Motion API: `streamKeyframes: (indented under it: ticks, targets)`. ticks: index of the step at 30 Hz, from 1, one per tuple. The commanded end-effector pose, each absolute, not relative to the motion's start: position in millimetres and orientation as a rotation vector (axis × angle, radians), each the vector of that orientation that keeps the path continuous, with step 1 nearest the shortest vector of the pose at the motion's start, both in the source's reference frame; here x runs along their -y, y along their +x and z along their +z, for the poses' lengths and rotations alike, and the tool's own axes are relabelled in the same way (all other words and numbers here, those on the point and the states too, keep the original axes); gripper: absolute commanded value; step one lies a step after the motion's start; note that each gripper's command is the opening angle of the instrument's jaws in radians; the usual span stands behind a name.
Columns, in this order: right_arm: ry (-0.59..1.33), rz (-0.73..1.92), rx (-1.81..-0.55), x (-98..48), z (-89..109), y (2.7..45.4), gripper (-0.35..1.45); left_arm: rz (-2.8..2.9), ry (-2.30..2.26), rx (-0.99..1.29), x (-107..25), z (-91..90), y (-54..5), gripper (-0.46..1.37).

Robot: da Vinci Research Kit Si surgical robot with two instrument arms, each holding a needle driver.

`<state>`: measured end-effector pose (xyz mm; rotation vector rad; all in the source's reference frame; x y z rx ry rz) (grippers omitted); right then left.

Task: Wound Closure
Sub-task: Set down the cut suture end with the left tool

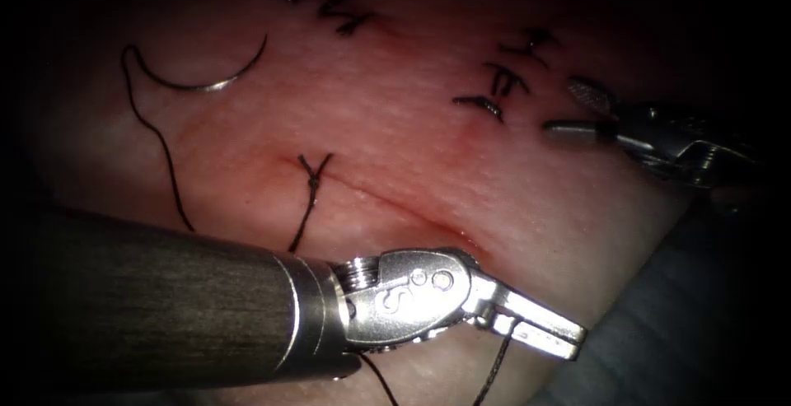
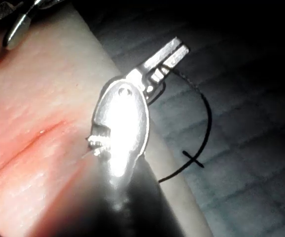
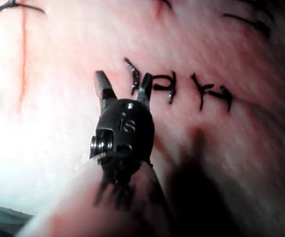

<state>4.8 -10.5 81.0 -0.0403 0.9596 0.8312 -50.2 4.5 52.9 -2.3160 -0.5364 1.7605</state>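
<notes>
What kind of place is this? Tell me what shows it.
Likely a suturing practice bench: pork-belly tissue with a knotted stitch, a loose needle lying on it, left tool holding thread, right tool open, empty.

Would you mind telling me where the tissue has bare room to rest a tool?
Bare tissue lies between the free needle, the knot and the old stitches. It is clear of the left hand, shut on thread, and the open, empty right hand.

The left tool (image 2: 174,53) has its jaws closed on the thread (image 2: 206,118), just past the edge of the tissue (image 2: 44,98). The thread curves away from the jaws in a dark loop. The cut (image 2: 29,143) runs as a red line across the tissue beside the tool.
</notes>
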Motion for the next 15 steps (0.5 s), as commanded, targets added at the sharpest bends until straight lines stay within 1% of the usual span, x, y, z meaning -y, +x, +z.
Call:
streamKeyframes:
  ticks: [1, 15]
  targets:
    - [-0.038, 0.829, -0.964, 10.5, 81.0, 4.7, 1.27, 1.767, -2.312, 0.549, -3.7, 53.3, -50.5, -0.35]
    - [-0.040, 0.830, -0.963, 10.7, 81.0, 5.0, 1.27, 1.777, -2.194, 0.802, 5.0, 62.1, -50.5, -0.35]
